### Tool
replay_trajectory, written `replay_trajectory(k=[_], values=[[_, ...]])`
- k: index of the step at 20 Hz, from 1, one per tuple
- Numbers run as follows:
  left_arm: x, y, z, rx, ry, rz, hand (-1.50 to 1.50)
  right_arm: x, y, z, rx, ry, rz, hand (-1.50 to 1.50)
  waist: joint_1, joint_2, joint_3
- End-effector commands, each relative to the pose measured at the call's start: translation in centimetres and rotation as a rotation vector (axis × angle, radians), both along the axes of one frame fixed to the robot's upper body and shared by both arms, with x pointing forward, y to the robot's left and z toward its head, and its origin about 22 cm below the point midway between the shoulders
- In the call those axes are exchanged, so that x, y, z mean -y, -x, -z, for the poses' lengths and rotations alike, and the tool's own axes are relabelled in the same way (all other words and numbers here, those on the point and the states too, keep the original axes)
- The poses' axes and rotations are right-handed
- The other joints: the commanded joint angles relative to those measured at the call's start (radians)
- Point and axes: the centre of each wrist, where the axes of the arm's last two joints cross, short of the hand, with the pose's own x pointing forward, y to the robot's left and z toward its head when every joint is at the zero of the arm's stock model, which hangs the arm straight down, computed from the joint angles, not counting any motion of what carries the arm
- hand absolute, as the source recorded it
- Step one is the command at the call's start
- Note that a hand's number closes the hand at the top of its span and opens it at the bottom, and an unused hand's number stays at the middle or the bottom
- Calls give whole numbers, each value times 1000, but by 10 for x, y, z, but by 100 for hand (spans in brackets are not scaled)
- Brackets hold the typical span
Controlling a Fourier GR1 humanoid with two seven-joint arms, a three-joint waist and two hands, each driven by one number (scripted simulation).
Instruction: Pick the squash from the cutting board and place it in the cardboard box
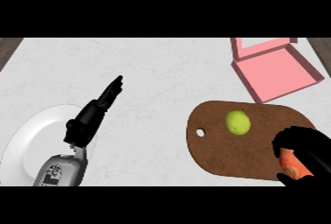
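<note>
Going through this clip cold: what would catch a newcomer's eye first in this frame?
Probably the pink cardboard box, open at the counter's far right. Next the brown cutting board in front of it, with a yellow-green fruit lying on it, and at its near right edge the right hand curled round the orange squash. On the left, the left hand stretches straight-fingered above a white plate.

A white plate (29, 142) sits at the left of the pale marbled table (168, 70) (a yellow-green lime (237, 122) lies well right).
</note>
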Motion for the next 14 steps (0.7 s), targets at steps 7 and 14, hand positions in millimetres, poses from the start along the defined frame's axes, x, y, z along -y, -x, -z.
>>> replay_trajectory(k=[7, 14], values=[[-7, 15, -15, 7, -4, -33, 0, 78, 11, -66, 190, -152, -155, 150, -22, -6, -2], [-16, -2, 9, -3, -7, -64, 0, 102, 32, -144, 242, -356, -215, 150, -50, -6, -4]])
